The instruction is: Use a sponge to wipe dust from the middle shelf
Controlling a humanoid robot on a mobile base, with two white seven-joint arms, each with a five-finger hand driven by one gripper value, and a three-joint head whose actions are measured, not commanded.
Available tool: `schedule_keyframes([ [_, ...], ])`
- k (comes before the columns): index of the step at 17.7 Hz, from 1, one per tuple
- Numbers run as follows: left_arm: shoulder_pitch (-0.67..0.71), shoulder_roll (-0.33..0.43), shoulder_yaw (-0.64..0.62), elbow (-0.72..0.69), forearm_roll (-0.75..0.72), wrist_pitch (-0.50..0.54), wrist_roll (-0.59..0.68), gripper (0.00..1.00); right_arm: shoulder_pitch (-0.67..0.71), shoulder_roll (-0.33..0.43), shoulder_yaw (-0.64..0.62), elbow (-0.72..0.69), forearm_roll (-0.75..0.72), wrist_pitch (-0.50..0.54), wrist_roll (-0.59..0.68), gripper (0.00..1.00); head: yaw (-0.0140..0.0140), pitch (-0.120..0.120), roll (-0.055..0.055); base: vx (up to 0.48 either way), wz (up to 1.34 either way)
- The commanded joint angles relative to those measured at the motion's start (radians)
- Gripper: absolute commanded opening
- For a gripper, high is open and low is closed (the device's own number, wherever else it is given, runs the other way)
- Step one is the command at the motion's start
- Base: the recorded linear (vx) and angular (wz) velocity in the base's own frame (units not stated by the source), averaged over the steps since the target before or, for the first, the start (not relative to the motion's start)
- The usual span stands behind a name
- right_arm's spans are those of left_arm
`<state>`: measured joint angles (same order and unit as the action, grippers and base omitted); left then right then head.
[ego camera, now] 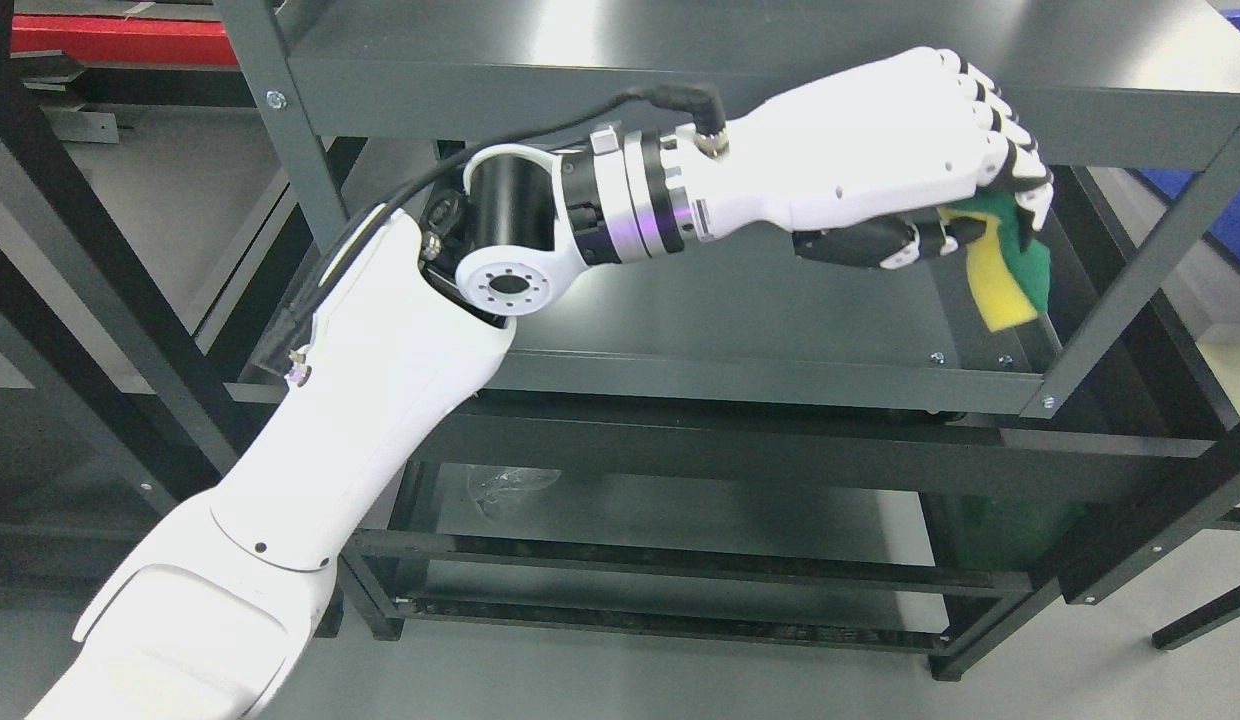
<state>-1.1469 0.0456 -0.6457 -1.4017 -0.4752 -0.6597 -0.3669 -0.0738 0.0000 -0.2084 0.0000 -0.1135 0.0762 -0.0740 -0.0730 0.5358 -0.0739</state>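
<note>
Left arm reaching in from the lower left of the head view, white forearm angled up to a black wrist joint (pixel 510 250), then bent rightward across the front of a dark grey metal shelving unit (pixel 310 170). Black cable (pixel 400 195) running along the top of the forearm to a plug near the wrist.

Left hand (pixel 910 160) extended to the right end of the middle shelf (pixel 760 330), fingers (pixel 1020 165) curled down over the top of a sponge (pixel 1005 280) and thumb (pixel 880 245) pressed in from below, so closed in a firm grasp on it. Sponge yellow on one face with a green scouring layer on the other, hanging below the fingers with its lower end pointing down toward the right front part of the middle shelf, near the right side rail. Contact between sponge and shelf surface not clear from this angle.

Top shelf (pixel 680 60) just above and behind the hand, its front lip crossing behind the knuckles. Right front upright (pixel 1130 280) of the unit slanting down just right of the sponge, apart from it. Lower shelf (pixel 680 520) visible beneath, with a pale smudge or reflection (pixel 510 485) toward its left side. Red strip (pixel 120 40) at the upper left corner of the view, blue object (pixel 1230 220) at the right edge behind the unit.
</note>
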Motion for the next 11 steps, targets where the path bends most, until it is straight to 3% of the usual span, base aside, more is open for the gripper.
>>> schedule_keyframes([
  [1, 0.201, -0.028, -0.227, 0.021, 0.07, 0.031, 0.011, 0.0, 0.0, -0.017, 0.0, -0.017, 0.0, 0.0, 0.0, 1.0, 0.0, 0.0, 0.0, 0.0, 0.0],
  [3, 0.335, -0.028, -0.188, 0.03, 0.153, 0.113, 0.074, 0.0, 0.0, -0.017, 0.0, -0.017, 0.0, 0.0, 0.0, 1.0, 0.0, 0.0, 0.0, 0.0, 0.0],
  [6, 0.583, -0.028, 0.063, 0.023, 0.269, 0.225, 0.279, 0.01, 0.0, -0.017, 0.0, -0.017, 0.0, 0.0, 0.0, 1.0, 0.0, 0.0, 0.0, 0.0, 0.0],
  [9, 0.659, -0.028, 0.237, 0.013, 0.279, 0.314, 0.568, 0.01, 0.0, -0.017, 0.0, -0.017, 0.0, 0.0, 0.0, 1.0, 0.0, 0.0, 0.0, 0.0, 0.0],
  [11, 0.708, -0.028, 0.319, -0.014, 0.335, 0.356, 0.643, 0.0, 0.0, -0.017, 0.0, -0.017, 0.0, 0.0, 0.0, 1.0, 0.0, 0.0, 0.0, 0.0, 0.0],
])
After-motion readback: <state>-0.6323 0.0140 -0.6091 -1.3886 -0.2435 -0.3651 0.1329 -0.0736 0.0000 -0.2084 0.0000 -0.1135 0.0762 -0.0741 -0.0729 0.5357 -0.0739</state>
